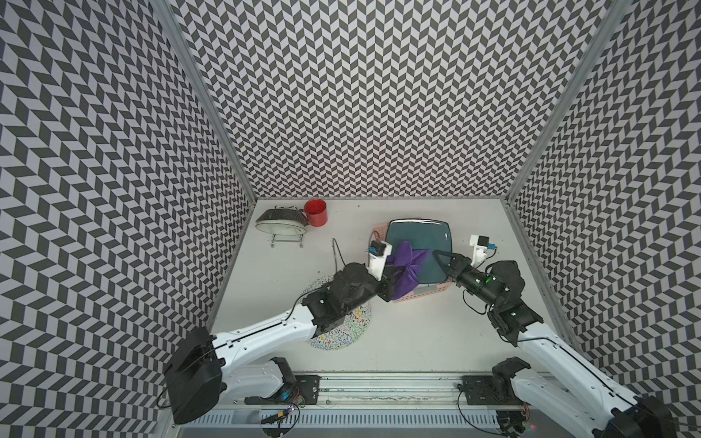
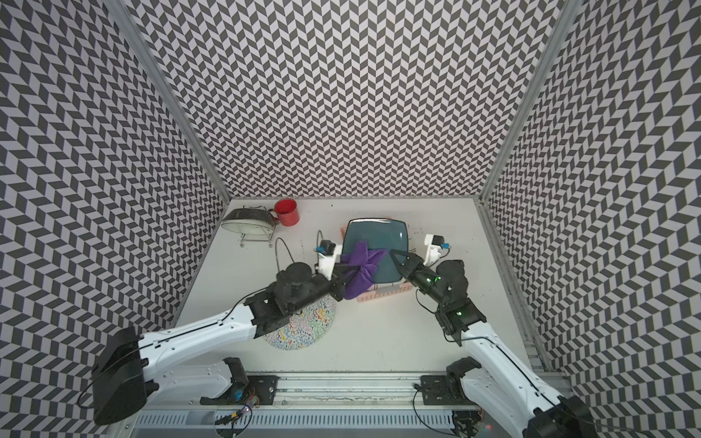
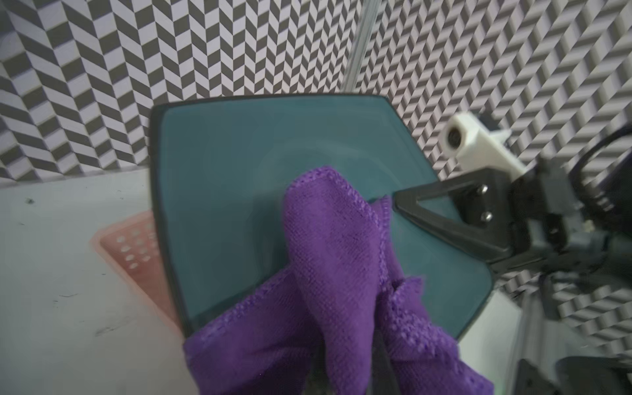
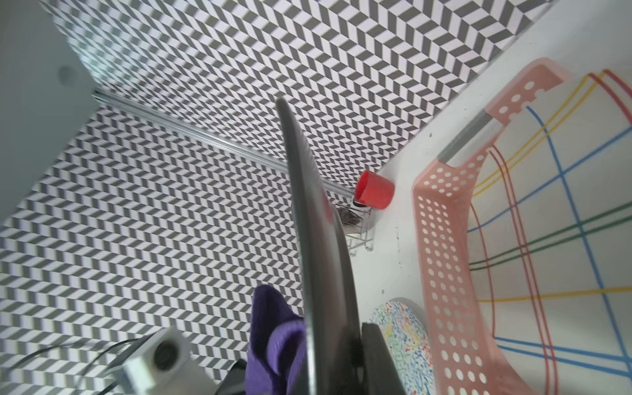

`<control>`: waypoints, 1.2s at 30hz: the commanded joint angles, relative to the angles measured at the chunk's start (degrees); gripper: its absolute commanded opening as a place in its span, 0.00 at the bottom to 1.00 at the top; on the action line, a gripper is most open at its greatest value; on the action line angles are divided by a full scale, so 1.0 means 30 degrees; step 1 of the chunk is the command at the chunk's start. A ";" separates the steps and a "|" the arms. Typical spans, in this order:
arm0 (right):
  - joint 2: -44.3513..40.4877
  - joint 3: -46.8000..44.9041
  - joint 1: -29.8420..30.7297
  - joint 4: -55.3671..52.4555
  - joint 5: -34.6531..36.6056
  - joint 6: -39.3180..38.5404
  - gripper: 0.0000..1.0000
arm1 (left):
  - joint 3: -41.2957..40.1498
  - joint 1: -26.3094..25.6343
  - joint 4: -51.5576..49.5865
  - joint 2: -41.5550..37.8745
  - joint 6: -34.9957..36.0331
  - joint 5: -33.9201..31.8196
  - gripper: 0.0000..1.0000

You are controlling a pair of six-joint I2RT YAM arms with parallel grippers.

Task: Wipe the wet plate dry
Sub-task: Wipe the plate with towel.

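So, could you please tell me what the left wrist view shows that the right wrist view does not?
Only the left wrist view shows the face of the teal plate, with the purple cloth lying against it. Only the right wrist view shows the red cup and the speckled plate. Both show the plate, the cloth and the pink basket.

Left tool [image 2: 352, 270]: jaws buried in purple cloth [image 3: 335, 260]. Pink basket [image 1: 425, 294] mostly under teal plate [image 1: 417, 235]. Speckled plate [image 1: 341, 336], lower centre, half behind left arm [image 1: 265, 333]. Right wrist view: teal plate edge-on, face unseen.
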 commanded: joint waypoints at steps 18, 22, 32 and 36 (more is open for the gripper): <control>0.2330 -0.0438 0.5175 1.7324 -0.3361 0.3869 0.00 | -0.3874 0.5375 2.2006 -0.2333 -2.3662 1.1236 0.00; 0.3131 0.0666 0.5592 1.7604 -0.2801 0.3482 0.00 | -0.5063 0.3430 2.1729 -0.2272 -2.2551 0.9638 0.00; 0.3256 0.2092 0.5512 1.6044 0.0309 0.2245 0.00 | -0.3960 -0.0219 2.1736 -0.1515 -2.0852 0.9097 0.00; 0.2859 0.1815 0.4910 1.4868 0.1388 0.2042 0.00 | -0.4006 -0.0137 2.3287 -0.1291 -2.1746 0.8893 0.00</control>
